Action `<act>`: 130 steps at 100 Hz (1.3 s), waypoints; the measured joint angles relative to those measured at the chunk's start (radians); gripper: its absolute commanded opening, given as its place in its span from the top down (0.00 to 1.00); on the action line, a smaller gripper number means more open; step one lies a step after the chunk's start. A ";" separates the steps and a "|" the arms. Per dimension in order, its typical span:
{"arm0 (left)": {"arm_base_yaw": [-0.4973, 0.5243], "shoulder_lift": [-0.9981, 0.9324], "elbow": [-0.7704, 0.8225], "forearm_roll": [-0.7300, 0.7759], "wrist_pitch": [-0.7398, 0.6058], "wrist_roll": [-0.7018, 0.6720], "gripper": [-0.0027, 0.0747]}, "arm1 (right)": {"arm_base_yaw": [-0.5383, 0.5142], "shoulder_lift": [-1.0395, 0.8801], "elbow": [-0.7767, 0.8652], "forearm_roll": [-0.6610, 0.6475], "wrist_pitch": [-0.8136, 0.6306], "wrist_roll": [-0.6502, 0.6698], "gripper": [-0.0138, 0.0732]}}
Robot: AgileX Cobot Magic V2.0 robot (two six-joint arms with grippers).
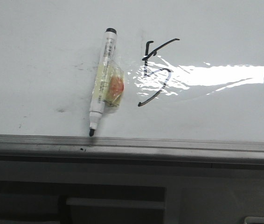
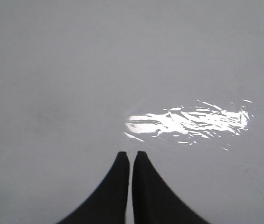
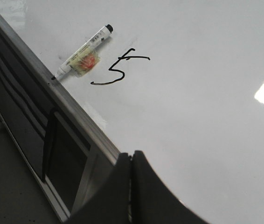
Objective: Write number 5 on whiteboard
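The number 5 point(image 1: 156, 70) is drawn in thin black strokes on the glossy whiteboard point(image 1: 38, 56). A white marker point(image 1: 101, 79) with a taped yellow-orange patch lies just left of it, its tip touching the grey edge rail point(image 1: 132, 144). In the right wrist view the number 5 point(image 3: 120, 70) and the marker point(image 3: 83, 49) show far from my right gripper point(image 3: 132, 154), which is shut and empty above the whiteboard point(image 3: 206, 56) near the rail. My left gripper point(image 2: 131, 155) is shut and empty over bare whiteboard point(image 2: 52, 70). Neither gripper shows in the front view.
Below the rail is a grey panel point(image 1: 122, 200) with rectangular recesses; it also shows in the right wrist view point(image 3: 24, 116). Bright glare patches lie on the board point(image 1: 225, 74) right of the number. Faint grey smudges point(image 1: 62, 110) mark the board left of the marker.
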 measured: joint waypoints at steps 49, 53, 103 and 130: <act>0.268 -0.080 0.014 0.196 0.274 -0.201 0.99 | 0.000 0.000 0.000 0.000 0.000 0.000 0.92; 0.268 -0.080 0.016 0.338 0.274 -0.349 0.99 | 0.000 0.000 0.000 0.000 0.000 0.000 0.92; 0.268 -0.080 0.018 0.891 0.572 -0.958 0.99 | 0.000 0.000 0.000 0.000 0.000 0.000 0.92; 0.268 -0.080 0.016 0.877 0.608 -0.960 0.99 | 0.000 0.000 0.000 0.000 0.000 0.000 0.92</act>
